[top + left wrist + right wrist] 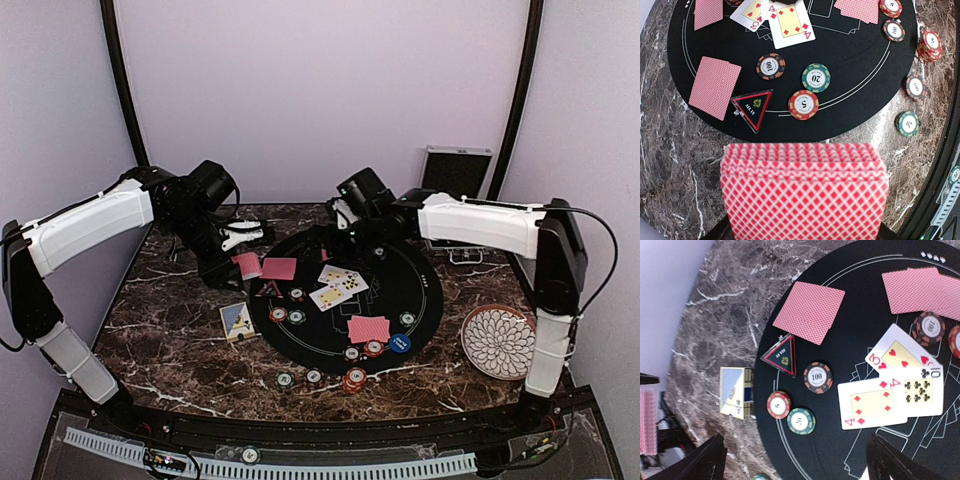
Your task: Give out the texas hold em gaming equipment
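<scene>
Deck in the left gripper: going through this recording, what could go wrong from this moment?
1. The deck looks stepped rather than squared in the left gripper, so cards could slide out onto the table.
2. The right gripper hangs open over the black mat. If it comes down, it might nudge the overlapping face-up cards or the nearby chips.

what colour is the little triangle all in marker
The triangular marker is black with a red border and a green emblem, clearest in the left wrist view.
</scene>
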Available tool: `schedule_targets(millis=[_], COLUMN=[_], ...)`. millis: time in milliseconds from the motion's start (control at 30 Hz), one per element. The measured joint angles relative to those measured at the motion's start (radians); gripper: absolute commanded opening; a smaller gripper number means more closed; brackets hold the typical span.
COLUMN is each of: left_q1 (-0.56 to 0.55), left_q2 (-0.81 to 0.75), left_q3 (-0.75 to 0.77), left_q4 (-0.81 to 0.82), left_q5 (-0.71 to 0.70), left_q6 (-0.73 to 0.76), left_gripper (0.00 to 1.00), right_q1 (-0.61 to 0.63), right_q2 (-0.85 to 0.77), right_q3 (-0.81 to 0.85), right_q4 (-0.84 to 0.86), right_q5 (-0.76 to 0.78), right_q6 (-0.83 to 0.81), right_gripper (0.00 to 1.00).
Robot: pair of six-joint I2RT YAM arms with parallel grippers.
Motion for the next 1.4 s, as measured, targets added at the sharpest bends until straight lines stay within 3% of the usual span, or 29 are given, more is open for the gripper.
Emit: schedule_targets(millis=[133, 233, 433, 767, 1400], left_q1=[0.000, 0.000, 0.000, 0.000, 0.004], left_q2=[0.000, 0.000, 0.000, 0.000, 0.001], left_q3=[0.000, 0.000, 0.001, 0.010, 0.021], left_q4=[0.000, 0.000, 0.001, 0.007, 0.017], left_q5=[0.001, 0.001, 0.001, 0.014, 0.026], left_q6=[0.000, 0.000, -0.005, -0.023, -0.033], left_gripper=[0.00, 0.00, 0.00, 0.00, 0.00], right_q1=[-0.111, -0.159, -0.125, -0.034, 0.016], right_q2=[-0.152, -0.146, -0.146, -0.055, 0.063], right_q3=[-0.311, -0.367, -0.426, -0.397, -0.309], right_q4=[0.284, 0.376, 0.577, 0.805, 0.969], right_q5=[-0.198, -0.273, -0.437, -0.594, -0.678], right_q6=[0.131, 0.185, 0.298, 0.451, 0.597], right_gripper=[0.99, 0.96, 0.94, 0.89, 0.86])
